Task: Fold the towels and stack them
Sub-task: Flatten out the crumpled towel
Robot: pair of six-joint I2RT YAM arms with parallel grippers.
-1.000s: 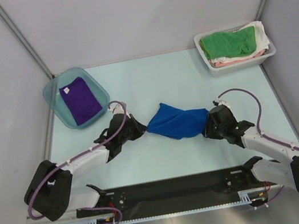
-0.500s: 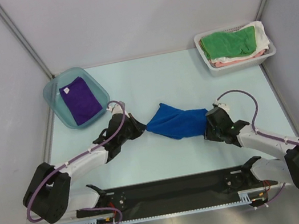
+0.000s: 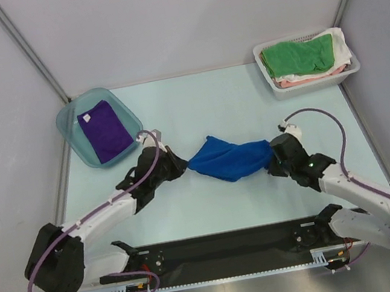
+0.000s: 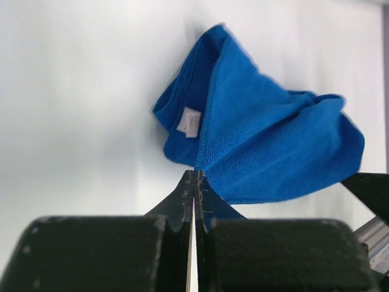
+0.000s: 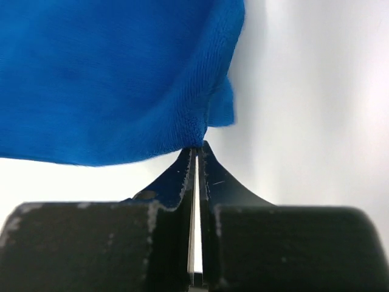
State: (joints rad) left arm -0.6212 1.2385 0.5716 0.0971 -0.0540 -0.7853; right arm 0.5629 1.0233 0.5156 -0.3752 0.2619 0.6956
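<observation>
Your left gripper [image 4: 194,175] is clenched on one corner of the blue towel [image 3: 228,161], and your right gripper [image 5: 197,151] pinches its opposite edge. The towel hangs bunched between them at mid-table [image 3: 196,108], unfolded. The purple towel [image 3: 105,131] lies folded in the teal tub [image 3: 70,122] at the far-left corner. The green towel [image 3: 298,56] waits in the white basket [image 3: 312,83] at the far-right corner. Both arms reach low, angled inward.

Blue towel [image 3: 229,161] bunched, ctr; purple towel [image 3: 105,133] flat in tub [image 3: 69,119]; green towel [image 3: 298,56] in basket [image 3: 305,85]
</observation>
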